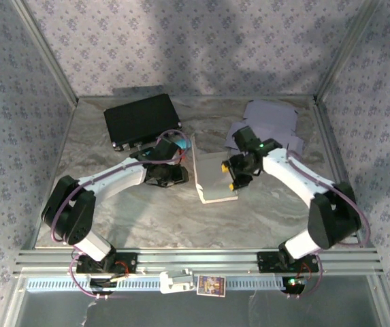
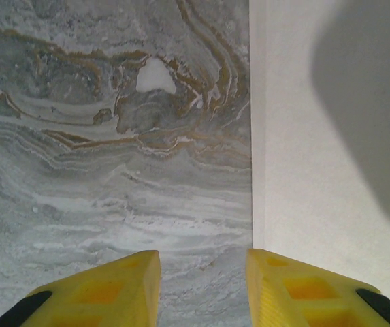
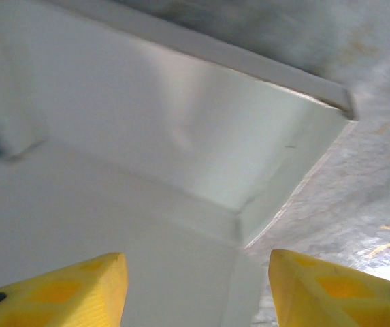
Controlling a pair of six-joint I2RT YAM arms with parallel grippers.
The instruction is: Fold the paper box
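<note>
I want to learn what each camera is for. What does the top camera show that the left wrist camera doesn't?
From the top: a black case at the back left, purple paper sheets at the back right, and the right tool at the right edge of the paper box. From the left wrist: the left tool up close, its yellow fingers apart with nothing between them. Shared: the marbled table and that white paper box.

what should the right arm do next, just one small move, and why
Probably lower the right end effector and close it on the raised wall of the paper box: its jaws stand open over the box, holding nothing, and the box looks only partly folded.
</note>
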